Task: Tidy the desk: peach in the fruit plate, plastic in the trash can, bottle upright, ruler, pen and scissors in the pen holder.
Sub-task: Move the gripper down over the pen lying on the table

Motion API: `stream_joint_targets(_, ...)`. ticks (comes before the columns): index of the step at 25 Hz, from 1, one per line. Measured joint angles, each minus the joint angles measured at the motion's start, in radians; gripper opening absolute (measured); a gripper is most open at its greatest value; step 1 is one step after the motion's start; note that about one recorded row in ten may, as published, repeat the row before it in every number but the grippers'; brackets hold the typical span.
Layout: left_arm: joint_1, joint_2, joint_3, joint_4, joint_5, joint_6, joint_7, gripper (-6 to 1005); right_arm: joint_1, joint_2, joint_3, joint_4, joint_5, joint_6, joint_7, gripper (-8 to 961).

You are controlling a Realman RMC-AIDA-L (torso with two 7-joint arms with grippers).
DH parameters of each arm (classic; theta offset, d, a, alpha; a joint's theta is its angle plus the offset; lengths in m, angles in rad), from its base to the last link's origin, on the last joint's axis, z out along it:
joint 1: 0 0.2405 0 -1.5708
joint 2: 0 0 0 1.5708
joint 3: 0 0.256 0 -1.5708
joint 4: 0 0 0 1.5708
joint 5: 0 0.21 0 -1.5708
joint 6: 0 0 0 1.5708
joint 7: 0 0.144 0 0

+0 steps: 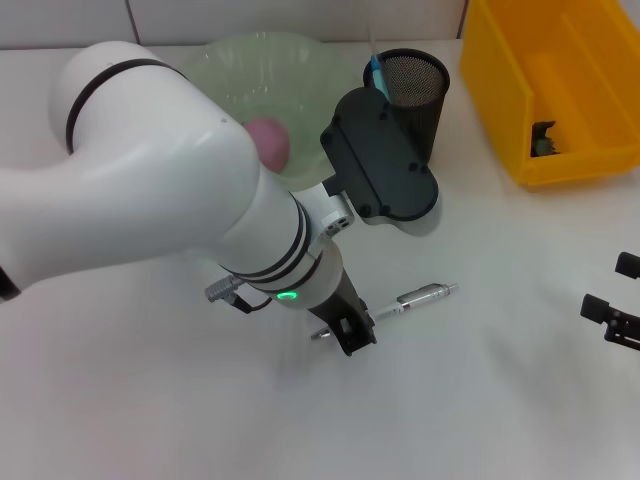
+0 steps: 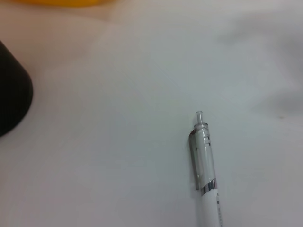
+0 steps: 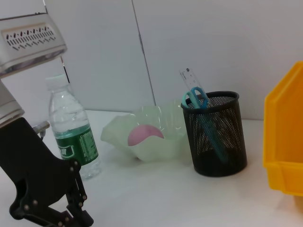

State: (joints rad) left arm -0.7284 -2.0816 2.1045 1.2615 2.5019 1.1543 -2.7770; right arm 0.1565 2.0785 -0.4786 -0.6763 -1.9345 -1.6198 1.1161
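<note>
Pen (image 1: 415,299) flat on white desk (image 1: 480,400), tip end beside left gripper (image 1: 345,332); fingers nearly closed. Beyond: mesh pen holder (image 1: 412,95) with scissors (image 3: 196,100) and ruler (image 3: 188,78). Right gripper (image 1: 612,312) well apart.

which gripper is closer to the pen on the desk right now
Left. The left gripper is right at the pen, by its tip end, fingers low over the desk. The right gripper sits far off at the desk's right edge, well clear of the pen.
</note>
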Motion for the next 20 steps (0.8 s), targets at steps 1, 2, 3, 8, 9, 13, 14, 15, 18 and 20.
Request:
stream_joint_targets(1, 0.0, 0.0, 0.0, 0.0, 0.0, 0.0, 0.0, 115, 0.0, 0.0, 0.0, 0.0, 0.0, 0.0, 0.001, 823)
stream_joint_targets(2, 0.001, 0.0, 0.0, 0.0, 0.0, 0.0, 0.001, 115, 0.0, 0.0, 0.0, 0.0, 0.0, 0.0, 0.001, 823)
stream_joint_targets(3, 0.002, 0.0, 0.0, 0.0, 0.0, 0.0, 0.002, 115, 0.0, 0.0, -0.001, 0.0, 0.0, 0.002, 0.002, 823)
stream_joint_targets(8, -0.003, 0.0, 0.001, -0.02, -0.003, 0.0, 0.013, 114, 0.001, 0.0, -0.002, 0.0, 0.0, 0.01, 0.003, 823)
stream_joint_targets(9, -0.003, 0.0, 0.001, -0.02, -0.003, 0.0, 0.014, 114, 0.001, 0.0, -0.002, 0.0, 0.0, 0.01, 0.003, 823)
stream_joint_targets(13, 0.0, 0.0, 0.004, -0.012, 0.0, 0.0, 0.015, 113, 0.002, 0.0, -0.003, 0.0, 0.0, 0.011, 0.004, 823)
stream_joint_targets(14, 0.0, 0.0, 0.004, -0.012, 0.0, 0.0, 0.015, 113, 0.002, 0.0, -0.003, 0.0, 0.0, 0.011, 0.004, 823)
stream_joint_targets(15, 0.0, 0.0, 0.007, -0.01, 0.002, 0.001, 0.013, 113, 0.002, 0.0, -0.003, 0.0, 0.0, 0.011, 0.004, 823)
stream_joint_targets(18, 0.001, 0.0, 0.004, -0.01, 0.002, 0.001, 0.01, 112, 0.002, 0.0, -0.003, 0.0, 0.0, 0.011, 0.004, 823)
stream_joint_targets(20, 0.001, 0.0, -0.001, -0.01, 0.002, 0.005, 0.01, 127, 0.002, 0.0, -0.003, 0.0, 0.0, 0.011, 0.005, 823)
